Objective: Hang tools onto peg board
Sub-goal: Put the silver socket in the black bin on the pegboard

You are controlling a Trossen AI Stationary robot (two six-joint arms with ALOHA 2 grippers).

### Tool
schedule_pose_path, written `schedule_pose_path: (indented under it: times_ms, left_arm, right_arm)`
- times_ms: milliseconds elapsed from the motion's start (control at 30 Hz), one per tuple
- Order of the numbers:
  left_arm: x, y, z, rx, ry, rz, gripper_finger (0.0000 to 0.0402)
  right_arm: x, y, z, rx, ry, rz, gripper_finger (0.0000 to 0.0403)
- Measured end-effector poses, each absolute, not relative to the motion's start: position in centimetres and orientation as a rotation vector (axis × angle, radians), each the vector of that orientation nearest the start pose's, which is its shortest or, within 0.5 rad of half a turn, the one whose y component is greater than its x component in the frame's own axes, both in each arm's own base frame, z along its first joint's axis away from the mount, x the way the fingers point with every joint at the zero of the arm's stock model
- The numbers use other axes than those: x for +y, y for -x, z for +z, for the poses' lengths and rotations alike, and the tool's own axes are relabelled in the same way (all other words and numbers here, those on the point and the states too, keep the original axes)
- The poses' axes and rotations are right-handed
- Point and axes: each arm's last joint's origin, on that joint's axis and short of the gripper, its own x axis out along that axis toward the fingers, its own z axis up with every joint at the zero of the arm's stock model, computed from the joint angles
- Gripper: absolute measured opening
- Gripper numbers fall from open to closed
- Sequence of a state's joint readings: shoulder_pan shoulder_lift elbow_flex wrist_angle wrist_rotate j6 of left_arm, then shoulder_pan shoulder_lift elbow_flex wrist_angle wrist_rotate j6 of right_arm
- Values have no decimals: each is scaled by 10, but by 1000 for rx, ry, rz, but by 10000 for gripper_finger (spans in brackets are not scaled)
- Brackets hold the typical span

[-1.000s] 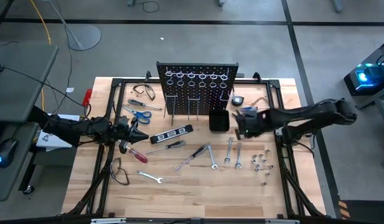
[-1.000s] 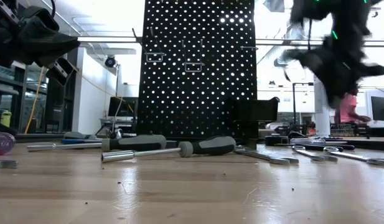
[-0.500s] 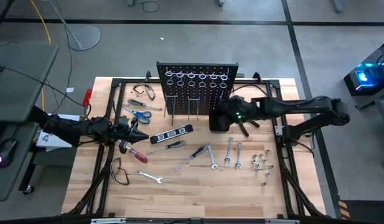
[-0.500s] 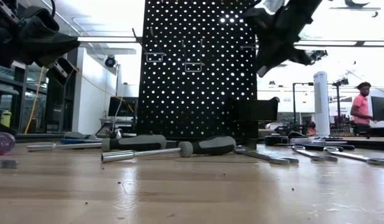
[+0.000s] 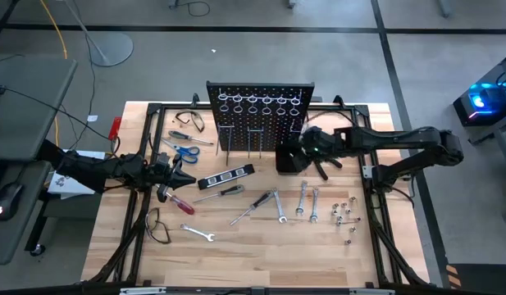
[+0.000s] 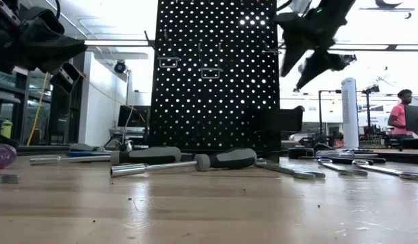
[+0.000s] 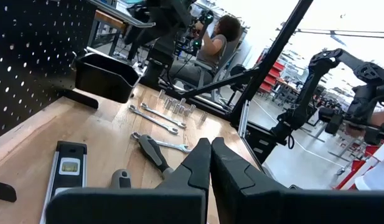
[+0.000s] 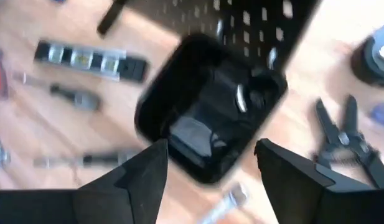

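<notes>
The black peg board (image 5: 259, 115) stands upright at the table's far side, with silver rings along its top. On its front hangs a small black box (image 5: 288, 160). My right gripper (image 5: 297, 152) hovers open over that box (image 8: 210, 118), nothing between its fingers. Tools lie flat on the table: blue-handled scissors (image 5: 184, 150), a red-handled screwdriver (image 5: 179, 203), grey-handled screwdrivers (image 5: 224, 192), wrenches (image 5: 302, 201) and dark pliers (image 8: 341, 134). My left gripper (image 5: 180, 174) waits shut at the table's left, above the wood.
A black level (image 5: 226, 176) lies left of the box. Safety glasses (image 5: 191, 120) sit at the far left, another pair (image 5: 157, 225) near left. Small sockets (image 5: 344, 215) stand at the right. A person (image 6: 400, 112) is in the room behind.
My right gripper has swung from the table's right side toward the peg board, risen, and come to hover over the black box. There its fingers have opened. My left arm has kept still.
</notes>
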State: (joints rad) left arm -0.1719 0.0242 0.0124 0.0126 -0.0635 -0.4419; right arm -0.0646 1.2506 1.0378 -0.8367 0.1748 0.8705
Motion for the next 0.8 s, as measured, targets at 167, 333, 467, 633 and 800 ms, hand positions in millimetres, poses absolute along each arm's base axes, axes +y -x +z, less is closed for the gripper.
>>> schedule_pose_path:
  times_ms: [167,333,467,633,800]
  left_arm:
    - [-15,-97,167,23,442,-107,0]
    - [-15,-97,167,23,442,-106,0]
    - [-15,-97,167,23,442,-106,0]
    - [-15,-97,167,23,442,-106,0]
    - [-15,-97,167,22,442,-107,0]
  right_arm:
    - [6,-198,276,1162,-734,-712,233]
    - [28,-170,260,1450,-844,-859,233]
    - [42,-161,230,1529,-981,-927,233]
    - [50,-143,192,1532,-1038,-1142,233]
    - [50,-147,195,1370,-1058,-1280,233]
